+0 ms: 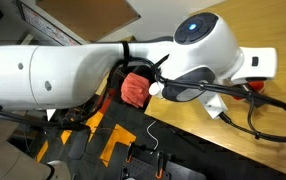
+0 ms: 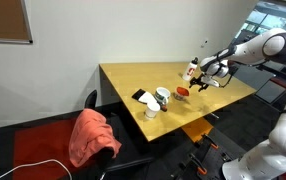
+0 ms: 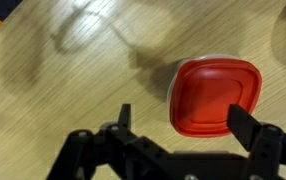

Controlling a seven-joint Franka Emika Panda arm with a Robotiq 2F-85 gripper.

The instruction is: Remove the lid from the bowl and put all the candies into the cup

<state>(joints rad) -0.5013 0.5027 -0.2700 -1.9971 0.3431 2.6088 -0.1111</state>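
We judge the bowl (image 3: 215,97) to be light, thin plastic, smooth and a little springy, so it may skid on the worktop (image 3: 53,90) or flex under a hard squeeze; its outer edge, pinched across two opposite sides, looks the safest hold. It sits flat on the wood under our hand (image 3: 186,128), whose two fingers (image 3: 124,120) stand wide apart and hold nothing. In the wrist view it lies in the gap between them, nearer the finger at the picture's right.
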